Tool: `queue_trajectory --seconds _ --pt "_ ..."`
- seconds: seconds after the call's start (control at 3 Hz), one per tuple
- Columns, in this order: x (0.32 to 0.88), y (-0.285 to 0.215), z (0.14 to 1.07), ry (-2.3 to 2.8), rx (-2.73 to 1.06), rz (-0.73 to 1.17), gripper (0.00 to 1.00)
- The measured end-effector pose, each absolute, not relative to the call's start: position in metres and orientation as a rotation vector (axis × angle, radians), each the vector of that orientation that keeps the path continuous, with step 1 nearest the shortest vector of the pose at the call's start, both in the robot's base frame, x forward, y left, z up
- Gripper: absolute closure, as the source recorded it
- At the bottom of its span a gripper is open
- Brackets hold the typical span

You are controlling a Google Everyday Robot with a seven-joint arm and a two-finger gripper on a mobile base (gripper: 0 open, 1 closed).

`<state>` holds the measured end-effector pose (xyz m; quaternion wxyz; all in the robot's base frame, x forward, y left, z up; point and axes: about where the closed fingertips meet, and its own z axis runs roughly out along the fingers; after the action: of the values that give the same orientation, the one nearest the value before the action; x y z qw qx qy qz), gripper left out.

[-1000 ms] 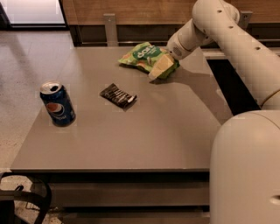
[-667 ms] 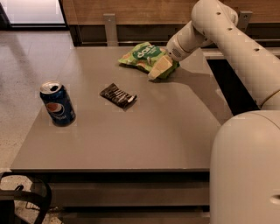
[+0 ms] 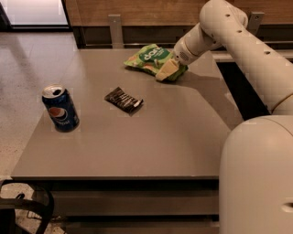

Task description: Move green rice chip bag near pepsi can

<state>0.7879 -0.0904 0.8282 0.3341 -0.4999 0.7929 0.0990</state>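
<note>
From where I stand, the robot's rounded white body fills the near right corner. In front of it spreads a wide, flat grey desk on a pale speckled floor, with a brown wooden wall panel behind it. A thick white arm comes over the desk's far right side and slopes down to the left. It ends in the gripper, pale yellow at the tip, low at the far end of the desk. The tip lies on the right end of the crinkly bright green rice chip bag, and green shows on both sides of it. I cannot tell whether the gripper actually has hold of the bag. The bag lies flat on the desk near the far edge, a little right of the middle, its darker green oval with white letters facing up. The dark blue pepsi can, with its red, white and blue round logo and opened silver top, stands upright near the left edge. It is well apart from the bag. Between the two lies a small black wrapper with white stripes, flat and touching neither of them.
</note>
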Motion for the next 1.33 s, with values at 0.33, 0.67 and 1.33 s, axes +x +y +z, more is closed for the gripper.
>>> queue_trajectory --seconds 0.33,0.67,1.33 --pt "0.7881 -0.0888 0.8261 2.071 -1.308 0.262 0.82" --pt "0.7881 -0.0888 0.8272 2.071 -1.308 0.262 1.0" --pt "0.788 -0.0887 0.8278 2.071 -1.308 0.262 1.0"
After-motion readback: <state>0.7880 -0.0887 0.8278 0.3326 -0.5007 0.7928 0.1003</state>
